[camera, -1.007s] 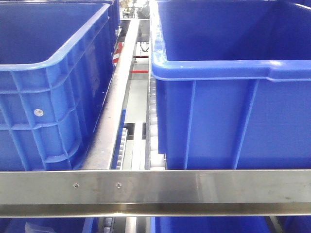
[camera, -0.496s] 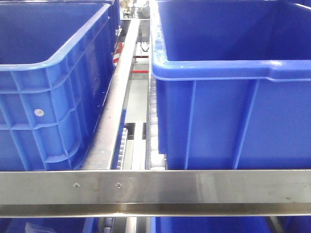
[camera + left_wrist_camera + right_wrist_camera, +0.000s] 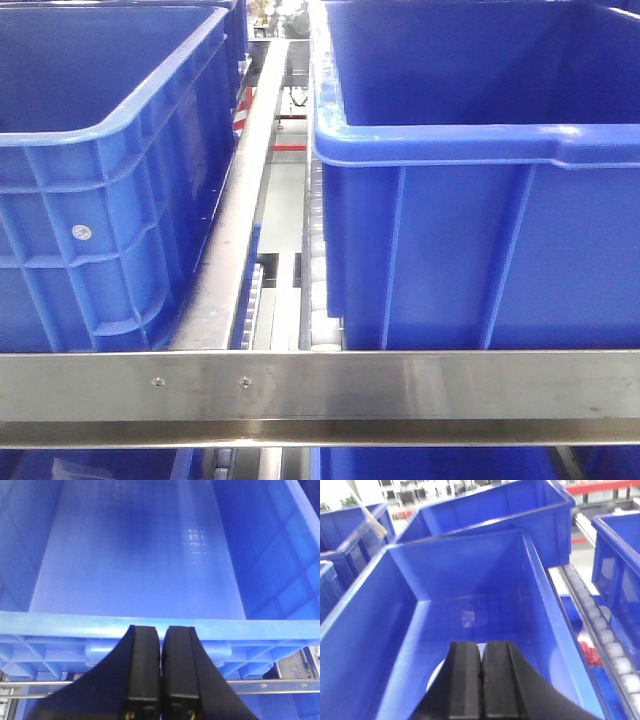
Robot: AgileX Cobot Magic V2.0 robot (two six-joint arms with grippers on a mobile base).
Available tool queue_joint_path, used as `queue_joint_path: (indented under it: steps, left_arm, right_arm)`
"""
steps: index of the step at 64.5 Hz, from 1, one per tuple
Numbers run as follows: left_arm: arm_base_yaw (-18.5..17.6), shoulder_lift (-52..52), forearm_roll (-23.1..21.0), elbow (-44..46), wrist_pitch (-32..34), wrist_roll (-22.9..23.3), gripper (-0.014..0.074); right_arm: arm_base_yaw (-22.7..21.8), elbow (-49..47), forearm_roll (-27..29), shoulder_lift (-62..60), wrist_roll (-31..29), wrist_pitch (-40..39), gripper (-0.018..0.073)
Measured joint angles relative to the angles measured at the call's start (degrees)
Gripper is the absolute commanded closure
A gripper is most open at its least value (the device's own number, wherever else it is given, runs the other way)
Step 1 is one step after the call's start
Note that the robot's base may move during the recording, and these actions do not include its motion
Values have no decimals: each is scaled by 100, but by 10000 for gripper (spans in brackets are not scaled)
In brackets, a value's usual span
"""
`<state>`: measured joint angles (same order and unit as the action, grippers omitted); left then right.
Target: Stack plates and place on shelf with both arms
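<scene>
Both my tools, left (image 3: 161, 665) and right (image 3: 481, 680), hang closed above smooth blue plastic crates (image 3: 135, 565) on the steel shelf (image 3: 320, 385).

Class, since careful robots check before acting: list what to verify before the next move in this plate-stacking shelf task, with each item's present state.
1. Left black pincer gripper shut, holding nothing: ok.
2. Right black pincer gripper shut, holding nothing: ok.
3. Big blue plastic crate below the left gripper shows only bare floor: ok.
4. White round plate in the second blue crate, below the right gripper: only a pale edge shows; stacked or not, cannot tell.
5. Brushed steel front rail unobstructed: ok.
</scene>
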<state>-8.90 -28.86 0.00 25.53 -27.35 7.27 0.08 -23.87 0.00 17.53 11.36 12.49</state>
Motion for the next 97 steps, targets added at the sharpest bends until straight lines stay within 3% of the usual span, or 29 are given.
queue_joint_path:
  steps: [29,76,97]
  left_arm:
    - [0,0,0,0,0,0,510]
    - [0,0,0,0,0,0,510]
    - [-1437,149,128,-2,0,0,510]
  right_arm:
    - [0,2451,78,-1792,34,-11,528]
    - [0,2551,225,-1814,75,-36,528]
    - [0,2551,237,-1814,79,-44,528]
